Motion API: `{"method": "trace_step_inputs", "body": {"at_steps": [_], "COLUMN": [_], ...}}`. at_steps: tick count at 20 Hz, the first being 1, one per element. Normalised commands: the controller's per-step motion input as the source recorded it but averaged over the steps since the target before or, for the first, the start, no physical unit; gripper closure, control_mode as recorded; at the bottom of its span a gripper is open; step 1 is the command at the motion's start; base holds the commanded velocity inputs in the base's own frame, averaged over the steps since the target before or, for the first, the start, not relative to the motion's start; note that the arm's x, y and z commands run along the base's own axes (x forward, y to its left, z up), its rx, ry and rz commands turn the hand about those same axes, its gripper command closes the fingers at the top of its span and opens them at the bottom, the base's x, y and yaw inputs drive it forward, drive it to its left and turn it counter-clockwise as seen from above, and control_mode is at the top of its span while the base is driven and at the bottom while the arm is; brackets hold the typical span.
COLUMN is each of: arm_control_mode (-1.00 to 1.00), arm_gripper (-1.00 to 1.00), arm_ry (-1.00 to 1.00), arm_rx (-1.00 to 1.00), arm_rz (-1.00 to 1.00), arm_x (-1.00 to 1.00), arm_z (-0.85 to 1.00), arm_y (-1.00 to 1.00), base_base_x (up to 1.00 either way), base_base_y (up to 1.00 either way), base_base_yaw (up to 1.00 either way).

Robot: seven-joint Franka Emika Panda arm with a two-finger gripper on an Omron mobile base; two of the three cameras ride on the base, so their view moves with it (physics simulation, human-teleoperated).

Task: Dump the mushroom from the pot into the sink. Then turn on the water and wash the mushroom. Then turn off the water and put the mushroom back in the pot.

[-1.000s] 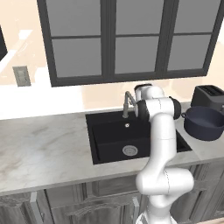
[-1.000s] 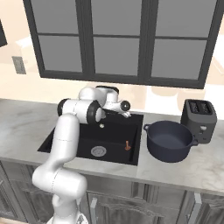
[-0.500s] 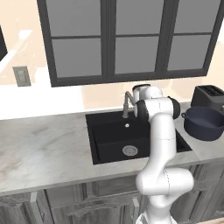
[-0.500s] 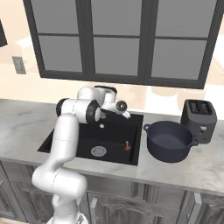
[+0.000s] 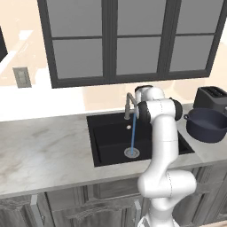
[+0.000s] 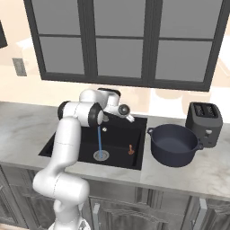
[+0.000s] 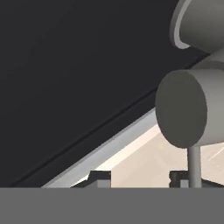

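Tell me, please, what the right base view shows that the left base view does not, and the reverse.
The right base view adds the tiny reddish-brown mushroom on the floor of the rectangular matte-black sink, right of the round steel drain. The left base view adds the curved grey metal faucet spout where the water starts. Both share the blue water stream falling onto the drain, the pot on the counter and the black boxy toaster behind it.
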Motion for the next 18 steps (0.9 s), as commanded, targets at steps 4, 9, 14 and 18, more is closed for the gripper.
{"method": "trace_step_inputs", "body": {"at_steps": [4,9,14,18], "arm_control_mode": [-1.00,-1.00,-1.00,-1.00], "arm_gripper": [1.00,1.00,1.00,1.00], "arm_ry": [0.00,-0.01,0.00,0.00], "arm_rx": [0.12,0.14,0.12,0.08], "arm_rz": [0.00,0.04,0.09,0.14], "arm_x": [0.05,0.11,0.18,0.26], "arm_z": [0.00,0.00,0.00,0.04], "arm_y": [-0.03,0.00,0.00,0.08], "base_base_x": [0.00,0.00,0.00,0.00], "base_base_y": [0.00,0.00,0.00,0.00], "base_base_yaw": [0.00,0.00,0.00,0.00]}}
